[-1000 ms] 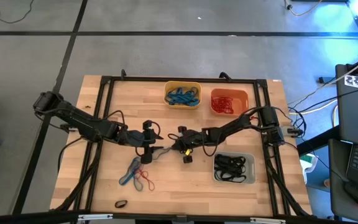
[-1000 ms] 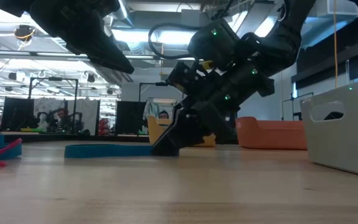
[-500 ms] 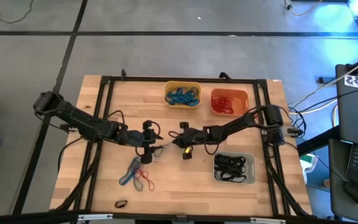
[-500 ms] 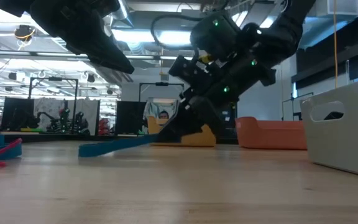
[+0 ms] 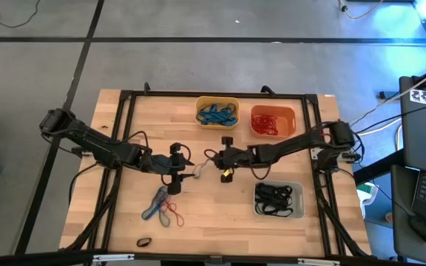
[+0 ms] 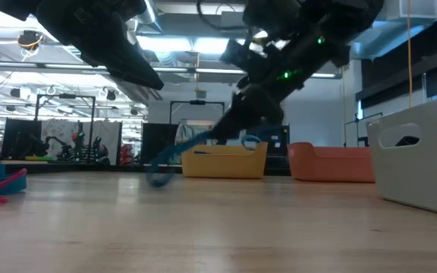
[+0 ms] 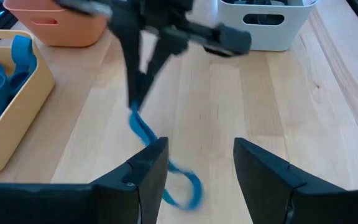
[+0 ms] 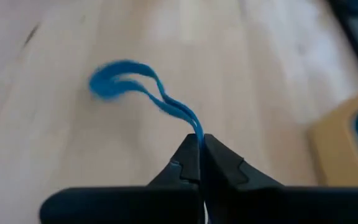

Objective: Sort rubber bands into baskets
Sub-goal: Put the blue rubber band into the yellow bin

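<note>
Pinching one end of a blue rubber band (image 8: pixel 143 87) between fully closed fingers, the right gripper (image 8: pixel 199 151) is lifting it above mid-table, the yellow basket (image 5: pixel 217 111) lying toward twelve o'clock, while the left gripper (image 7: pixel 196 168) is waiting partly open nearby.

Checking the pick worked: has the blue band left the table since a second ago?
Yes. The blue band, pinched by the right gripper, now hangs above the tabletop.

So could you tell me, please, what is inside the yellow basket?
The yellow basket holds only blue bands, a tangled heap. Their number cannot be told, and the heap hides the basket's floor.
</note>
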Robot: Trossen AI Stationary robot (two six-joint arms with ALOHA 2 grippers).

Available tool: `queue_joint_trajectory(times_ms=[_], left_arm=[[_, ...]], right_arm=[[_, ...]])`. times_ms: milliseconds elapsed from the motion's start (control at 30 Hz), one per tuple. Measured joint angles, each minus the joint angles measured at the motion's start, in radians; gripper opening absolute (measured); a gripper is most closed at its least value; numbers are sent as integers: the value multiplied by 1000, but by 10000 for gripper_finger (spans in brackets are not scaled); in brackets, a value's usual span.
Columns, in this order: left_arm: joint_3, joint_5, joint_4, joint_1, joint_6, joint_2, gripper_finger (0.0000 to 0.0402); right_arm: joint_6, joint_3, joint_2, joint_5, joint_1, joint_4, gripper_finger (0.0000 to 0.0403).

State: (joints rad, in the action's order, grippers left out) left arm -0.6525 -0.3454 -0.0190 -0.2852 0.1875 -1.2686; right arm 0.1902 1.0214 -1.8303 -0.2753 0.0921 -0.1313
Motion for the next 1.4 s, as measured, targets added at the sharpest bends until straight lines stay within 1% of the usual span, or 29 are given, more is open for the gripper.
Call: queue_joint_trajectory(times_ms=[167,333,533,600,800,867,1067,1233,1400], left_arm=[[0,0,0,0,0,0,180],[0,0,0,0,0,0,180],[0,0,0,0,-3,0,180],[0,0,0,0,-3,0,180],[0,-19,7,0,-4,0,180],[0,-26,9,0,-4,0,180],[0,-30,11,0,-2,0,180],[0,-30,11,0,-2,0,180],[0,-30,9,0,-2,0,180]], right_arm=[[29,0,79,-115,-1,43,12],[122,0,162,-219,-9,43,11],[184,0,208,-229,-80,26,11],[186,0,208,-215,-117,24,11],[182,0,207,-104,-236,1,10],[180,0,207,-85,-271,-34,10],[173,1,170,35,-363,-169,10],[173,1,112,51,-411,-254,10],[155,1,64,35,-442,-259,10]])
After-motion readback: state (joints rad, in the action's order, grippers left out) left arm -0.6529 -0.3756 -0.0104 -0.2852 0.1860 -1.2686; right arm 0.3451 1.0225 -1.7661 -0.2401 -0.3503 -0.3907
